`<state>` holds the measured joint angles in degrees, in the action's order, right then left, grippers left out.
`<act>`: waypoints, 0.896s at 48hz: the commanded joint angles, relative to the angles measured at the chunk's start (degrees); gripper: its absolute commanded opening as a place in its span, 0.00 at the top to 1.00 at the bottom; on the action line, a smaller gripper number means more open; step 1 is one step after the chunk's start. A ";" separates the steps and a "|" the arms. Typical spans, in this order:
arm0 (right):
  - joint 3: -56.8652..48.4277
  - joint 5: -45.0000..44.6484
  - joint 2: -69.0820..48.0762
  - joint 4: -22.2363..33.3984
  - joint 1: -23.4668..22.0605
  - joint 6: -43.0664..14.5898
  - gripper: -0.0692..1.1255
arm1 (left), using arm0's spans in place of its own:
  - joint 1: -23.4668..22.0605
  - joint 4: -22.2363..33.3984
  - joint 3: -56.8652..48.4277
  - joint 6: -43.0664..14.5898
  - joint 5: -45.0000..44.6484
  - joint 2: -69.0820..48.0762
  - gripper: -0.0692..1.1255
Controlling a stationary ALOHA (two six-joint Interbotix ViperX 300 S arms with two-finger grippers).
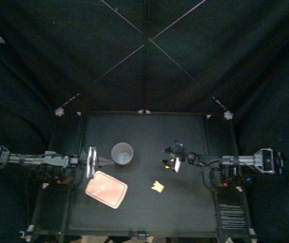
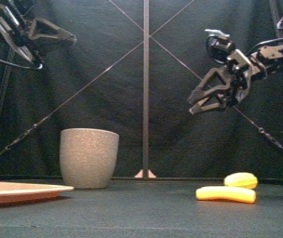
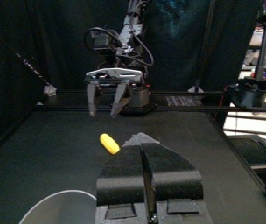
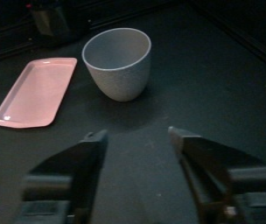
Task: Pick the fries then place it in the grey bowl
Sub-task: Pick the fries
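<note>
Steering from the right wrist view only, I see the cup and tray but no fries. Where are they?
Observer: A flat yellow toy, probably the fries, lies nearer the front than the cup, right of the tray. A round yellow toy sits just behind it.
Operator: How high is my gripper?
Observer: The right gripper hangs well above the table, touching nothing.
Operator: Is the left arm in the way?
Observer: No. The left gripper hangs shut, high at the left, clear of both toys.
</note>
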<state>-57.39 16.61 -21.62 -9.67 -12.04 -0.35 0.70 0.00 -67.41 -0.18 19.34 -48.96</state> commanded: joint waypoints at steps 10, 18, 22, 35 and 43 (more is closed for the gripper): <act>7.38 -10.81 4.39 -1.49 1.41 -0.35 0.06 | 0.09 -0.09 1.67 0.00 0.53 0.09 0.92; 12.04 -31.82 4.39 -2.29 2.72 -0.53 0.06 | 0.09 -0.09 1.49 0.00 0.44 0.09 0.92; 14.59 -45.09 4.48 -3.43 2.90 -0.79 0.06 | 0.09 -0.09 1.49 0.00 0.53 0.09 0.92; 19.42 -74.18 9.32 -3.96 3.60 -13.18 0.06 | 0.97 -0.09 1.41 0.00 0.53 0.09 0.92; 21.09 -81.12 13.71 0.88 5.45 -26.81 0.06 | 1.05 0.00 0.97 0.00 0.44 0.09 0.92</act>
<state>-38.23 -62.40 -8.09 -11.25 -7.82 -23.20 1.58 0.00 -67.41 -0.18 19.34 -48.96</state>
